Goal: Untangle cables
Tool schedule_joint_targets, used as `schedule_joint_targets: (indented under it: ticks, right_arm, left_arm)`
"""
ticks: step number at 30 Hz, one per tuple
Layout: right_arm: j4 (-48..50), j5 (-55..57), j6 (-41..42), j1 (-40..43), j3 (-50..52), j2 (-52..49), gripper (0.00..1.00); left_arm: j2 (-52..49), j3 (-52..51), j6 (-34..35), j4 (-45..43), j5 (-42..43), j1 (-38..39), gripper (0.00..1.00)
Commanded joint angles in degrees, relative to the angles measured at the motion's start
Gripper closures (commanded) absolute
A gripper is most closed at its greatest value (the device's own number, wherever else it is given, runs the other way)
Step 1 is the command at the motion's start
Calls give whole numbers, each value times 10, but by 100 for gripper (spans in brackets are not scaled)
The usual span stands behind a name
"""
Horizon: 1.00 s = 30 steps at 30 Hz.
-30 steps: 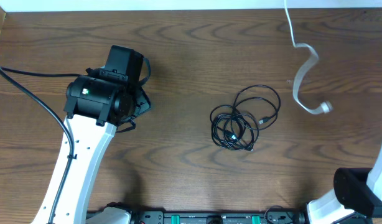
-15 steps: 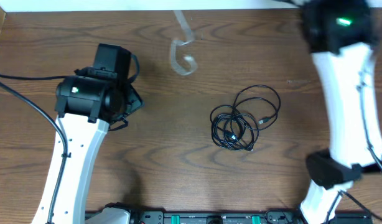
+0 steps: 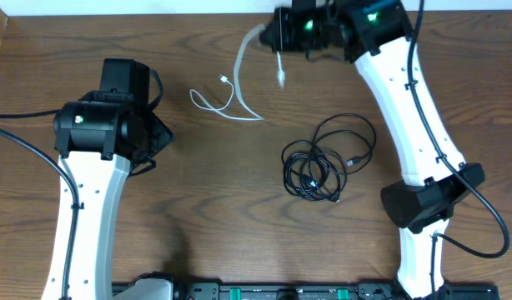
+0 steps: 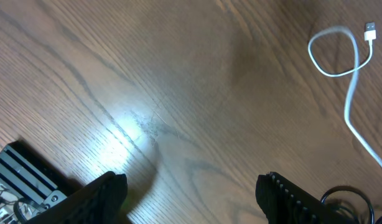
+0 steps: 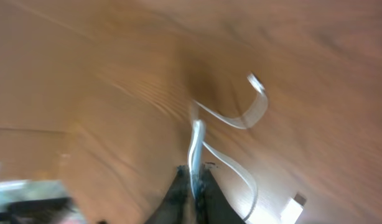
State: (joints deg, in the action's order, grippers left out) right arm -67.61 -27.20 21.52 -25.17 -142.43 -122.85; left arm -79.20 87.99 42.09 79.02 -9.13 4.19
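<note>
Short white flexible cable [image 3: 240, 75], lifted at one end by the right pincer [image 3: 277, 37] near the far edge of the dark wooden surface [image 3: 198, 217], trails down and left to a small loop and plug lying flat in the overhead view; the two thin black cables [image 3: 314, 171] sit in one coiled knot near mid-surface, apart from the white one. Left wrist view: the left pincer [image 4: 191, 190] hangs released over bare wood, jaws wide, with the white loop ahead of it and a black curl at the lower right corner. Right wrist view, blurred: the right pincer is clenched on the white cable, which runs on ahead in soft curls. Judged risk: the thin cord could slide out of that narrow hold, or its dangling tail could drop across the black knot and tangle with it
</note>
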Motion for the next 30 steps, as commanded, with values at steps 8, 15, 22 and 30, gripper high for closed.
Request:
schedule_joint_targets:
  ticks: [8,15,22,30]
  right_arm:
    - [-135,424,-87,-30,-7,11,1]
    - [-151,310,-70,25,-7,11,1]
    - [-186,269,-70,49,-7,11,1]
    - [-190,268,-70,49,-7,11,1]
  left_arm:
    - [-2,0,-34,-19,131,-2,27]
    - [-12,-21,-36,-25,167,16,27]
    - [-76,-38,0,-69,167,65,27]
    - [-181,-38,2,-119,167,117,27]
